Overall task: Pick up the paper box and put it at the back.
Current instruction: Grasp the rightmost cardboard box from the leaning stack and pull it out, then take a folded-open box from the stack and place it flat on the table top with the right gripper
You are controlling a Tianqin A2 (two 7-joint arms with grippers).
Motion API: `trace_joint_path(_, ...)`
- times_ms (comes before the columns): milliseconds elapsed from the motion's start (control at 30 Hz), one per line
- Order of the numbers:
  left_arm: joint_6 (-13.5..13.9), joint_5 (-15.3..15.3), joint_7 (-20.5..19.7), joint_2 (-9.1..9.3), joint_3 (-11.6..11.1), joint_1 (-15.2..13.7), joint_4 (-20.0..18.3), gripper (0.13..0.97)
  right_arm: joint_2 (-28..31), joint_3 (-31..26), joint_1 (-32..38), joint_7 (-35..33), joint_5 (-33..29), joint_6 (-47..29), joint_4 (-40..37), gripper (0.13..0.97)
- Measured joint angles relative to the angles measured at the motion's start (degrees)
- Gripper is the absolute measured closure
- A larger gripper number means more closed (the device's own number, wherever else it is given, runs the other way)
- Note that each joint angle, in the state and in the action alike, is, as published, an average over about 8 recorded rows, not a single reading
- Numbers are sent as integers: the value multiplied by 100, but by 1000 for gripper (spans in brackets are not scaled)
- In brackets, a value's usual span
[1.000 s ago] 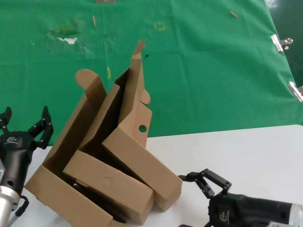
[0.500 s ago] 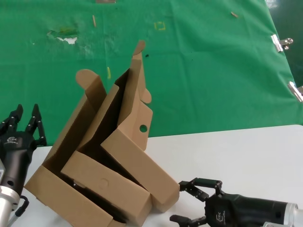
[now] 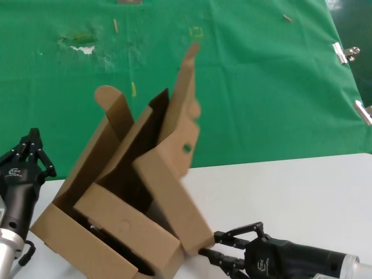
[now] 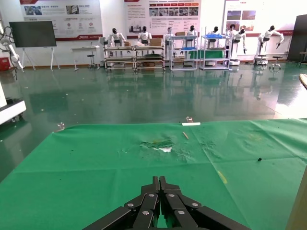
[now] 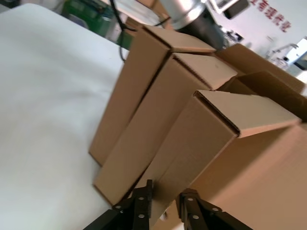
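The paper box, brown with a punched round hole, leans steeply against a similar box, its lid flap pointing up. My right gripper reaches in low from the right, and its fingers close on the box's lower corner. The right wrist view shows that box wedged between the two fingers of this gripper. Left of the boxes, my left gripper is shut and holds nothing; its wrist view has the gripper over the green cloth. The back, that green cloth, lies beyond the boxes.
A similar brown box with a faint circle outline stands between the other two boxes, touching the paper box. The white tabletop stretches to the right. Metal clips hold the cloth's right edge. A whitish scuffed patch marks the cloth's far left.
My right gripper slid left and closed on the paper box's lower corner; the box tipped more upright and its lid rose. My left gripper went from open to shut.
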Motion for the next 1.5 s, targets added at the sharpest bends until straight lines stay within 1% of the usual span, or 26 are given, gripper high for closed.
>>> trace_joint_path(167,0,1,0,0,0,0,0,944,-9,46,-145,410,-99,340,233,877)
trace_joint_path(267,0,1,0,0,0,0,0,957,28,108,-265,848,-310,651,477,877)
trace_joint_path(367,0,1,0,0,0,0,0,957,22,294,-414,1454,-715,950,804,895)
trace_joint_path(467,0,1,0,0,0,0,0,957,-131,716,-577,2199,-1359,1072,1196,921)
trace_joint_path(567,0,1,0,0,0,0,0,957,-440,1284,-658,2976,-2145,939,1568,947)
trace_joint_path(633,0,1,1,0,0,0,0,957,-700,1662,-595,3491,-2719,721,1767,949)
trace_joint_path(733,0,1,1,0,0,0,0,957,-1085,2085,-325,4158,-3547,261,1944,952)
trace_joint_path(867,0,1,1,0,0,0,0,957,-1442,2342,169,4973,-4650,-484,2040,957)
trace_joint_path(933,0,1,1,0,0,0,0,957,-1481,2283,409,5425,-5205,-891,2050,957)
trace_joint_path(1000,0,1,1,0,0,0,0,957,-1423,2080,638,5931,-5760,-1330,2042,957)
trace_joint_path(1133,0,1,1,0,0,0,0,957,-1190,1403,1072,6978,-6870,-2256,1998,957)
trace_joint_path(1233,0,1,1,0,0,0,0,957,-1139,886,1378,7554,-7619,-2904,1944,957)
trace_joint_path(1333,0,1,1,0,0,0,0,957,-1277,479,1701,7877,-8231,-3421,1832,957)
trace_joint_path(1500,0,0,1,0,0,0,0,957,-1692,-141,2380,8088,-9026,-3948,1398,957)
